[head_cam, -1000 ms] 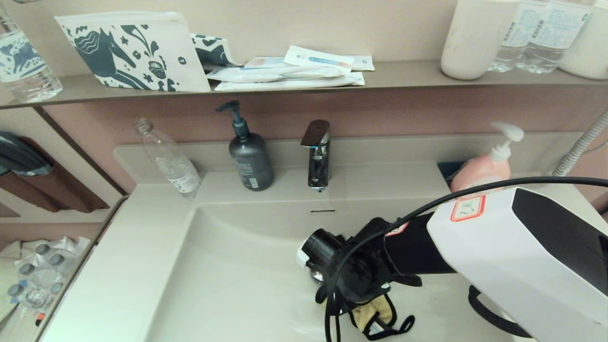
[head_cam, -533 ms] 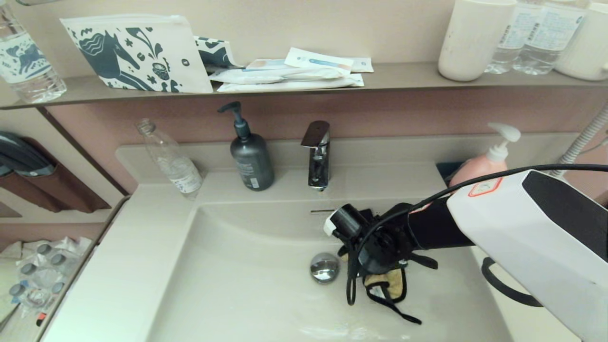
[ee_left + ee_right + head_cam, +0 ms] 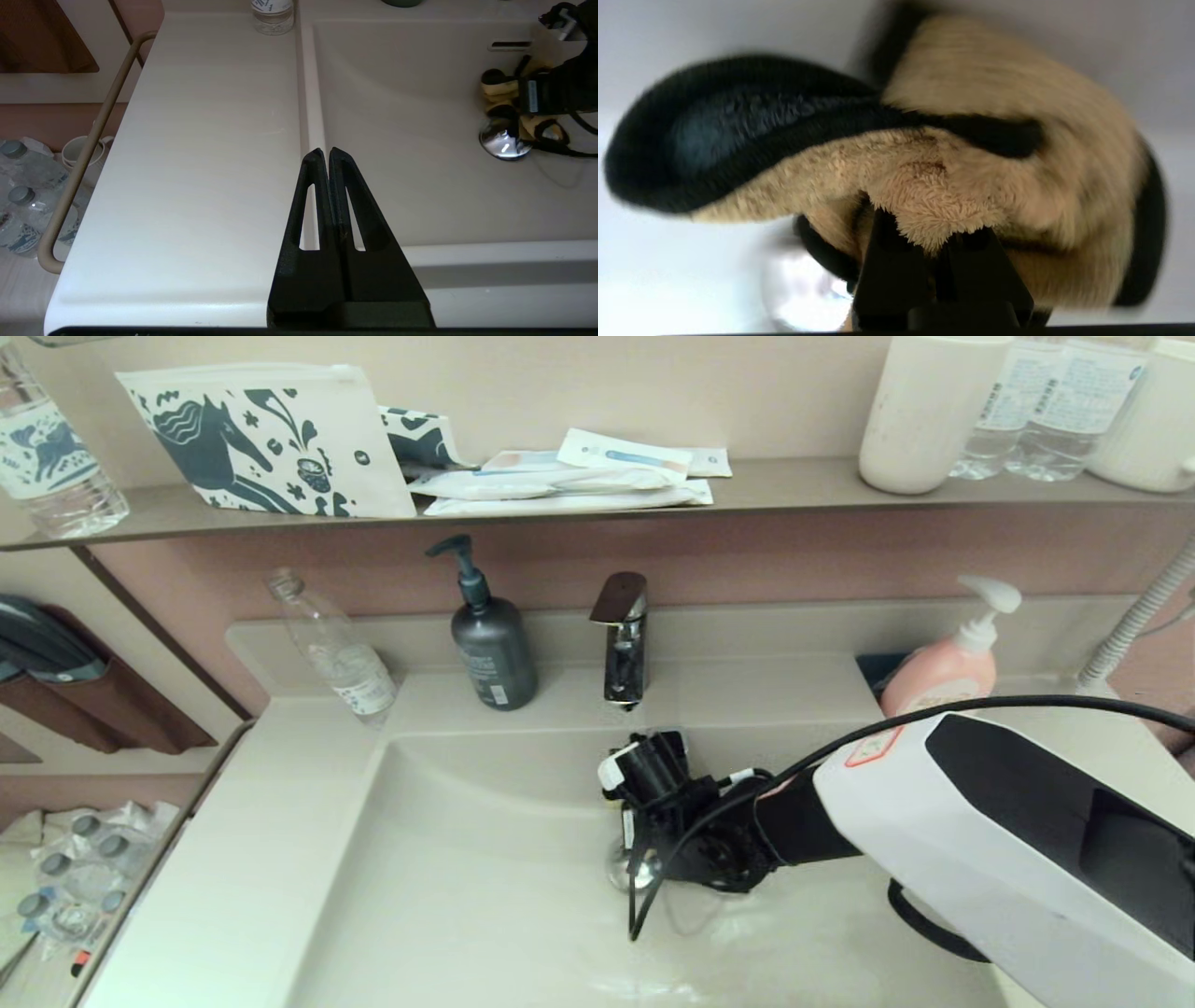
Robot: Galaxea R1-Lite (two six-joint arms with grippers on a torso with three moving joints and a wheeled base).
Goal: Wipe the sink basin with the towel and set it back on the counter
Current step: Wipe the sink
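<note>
**A:** Head view first. What've you got?

**B:** My right arm comes in from the lower right of the frame. The right gripper sits low in the sink basin, centre of frame, right at the drain plug and below the faucet. I can't see the towel here, the wrist hides it. Grey pump bottle and clear bottle stand on the counter at the back, upper left of centre. Pink soap bottle is at right. Left arm isn't in this view.

**A:** Left wrist view?

**B:** Left gripper is at bottom centre, fingers pressed together, nothing between them. It hangs over the seam where the counter meets the basin. At the far right of the frame I see the towel, bunched and yellow with black edging, under the right gripper and just beside the drain plug. The overflow slot is above it in the frame.

**A:** Right wrist view?

**B:** Towel fills most of the frame, blurred. The right gripper at bottom centre has its fingers clamped on a fold of the cloth. Pale basin surface around it, and a shiny blur at lower left, can't tell what.
</note>
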